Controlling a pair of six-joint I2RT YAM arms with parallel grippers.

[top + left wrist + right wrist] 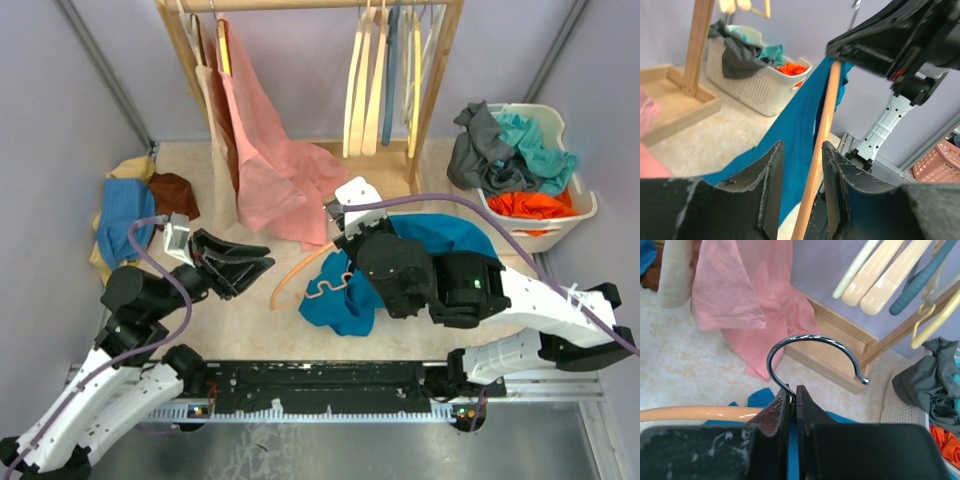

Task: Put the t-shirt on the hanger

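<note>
**Hanger pinched at the hook, left claw spread at its arm**

The right claw (791,392) is pressed together on the neck of the hanger's (298,272) metal hook (810,340). The hook curves up just above its fingertips, and one wooden arm runs out to the side just below them. The t-shirt (340,305) lies bunched under and behind this claw. Part of it hangs from the hanger's far shoulder, beneath the right arm, and part lies on the table beneath the hanger's wavy bar.

The left claw (801,143) is spread and pinches nothing. In its wrist view the hanger arm rises through the gap between the fingers, with a band of teal cloth just beside it on the far side from the right arm. From above, the wood looks to lie just ahead of the fingertips rather than between them, so I cannot say how deep it sits in the gap.

The step in hand appears to be taking the cloth to draw it over the hanger's shoulder. To do it well, the left claw should shift toward the cloth band and close on fabric alone. If it traps the wood as well, the shirt cannot slide. The right claw's pinch should hold firm and level, because a hook neck held this narrowly may swivel once the cloth is tugged. The pull should run along the arm, away from the hook.
</note>
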